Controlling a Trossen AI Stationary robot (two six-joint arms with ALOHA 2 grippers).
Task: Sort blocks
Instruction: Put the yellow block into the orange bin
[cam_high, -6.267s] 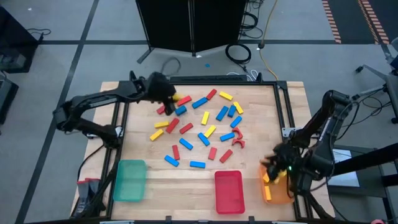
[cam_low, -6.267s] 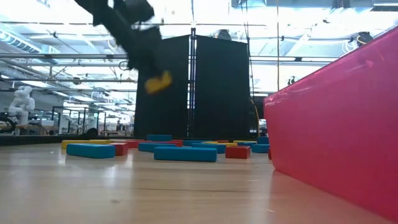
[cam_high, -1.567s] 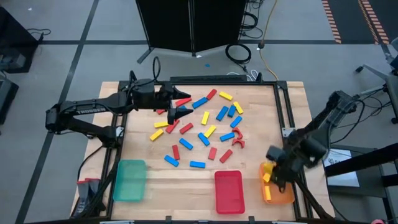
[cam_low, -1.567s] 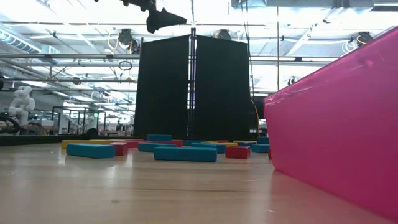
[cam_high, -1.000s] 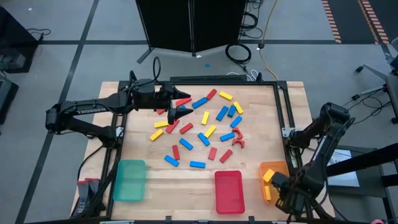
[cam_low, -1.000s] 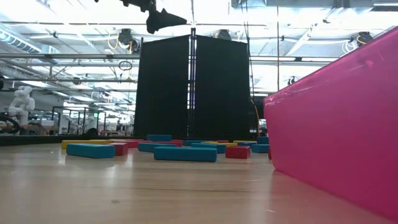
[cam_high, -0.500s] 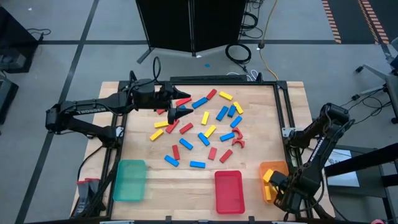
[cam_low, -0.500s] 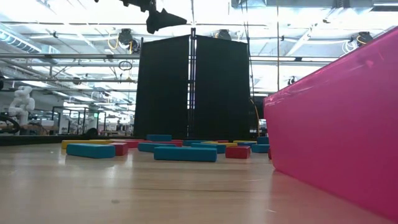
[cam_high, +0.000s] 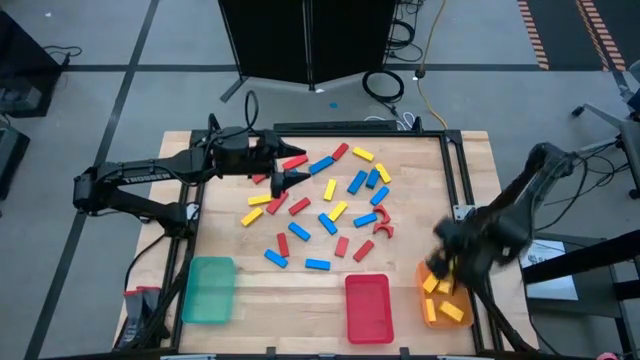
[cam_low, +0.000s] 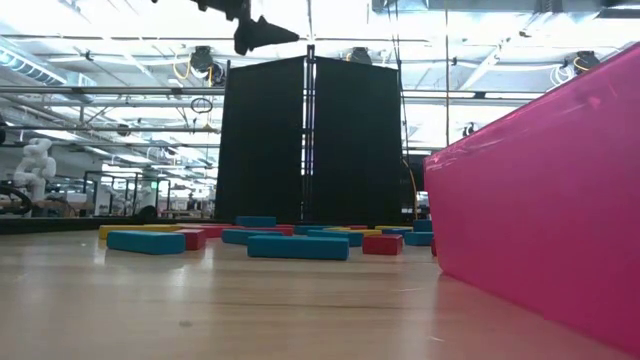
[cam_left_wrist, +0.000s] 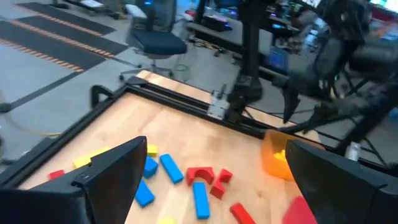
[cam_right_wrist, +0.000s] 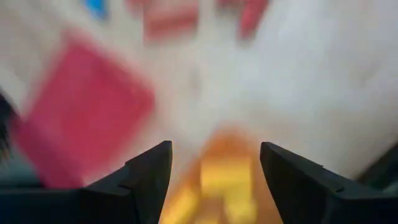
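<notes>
We see the right end effector (cam_high: 445, 262) over the orange tray (cam_high: 443, 312), fingers apart and empty. The left end effector (cam_high: 283, 168) hovers wide open above the blocks (cam_high: 329, 221).

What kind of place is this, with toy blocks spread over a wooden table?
Most likely a robotics lab or workshop. Two dark robot arms flank the framed wooden table, tall black partition panels stand behind it, and the left wrist view shows a rolling office chair and orange-striped floor tape beyond.

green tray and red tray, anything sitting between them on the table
Nothing: in the high view the stretch between the green tray and the red tray is bare wood. The nearest blocks lie farther up the table.
</notes>
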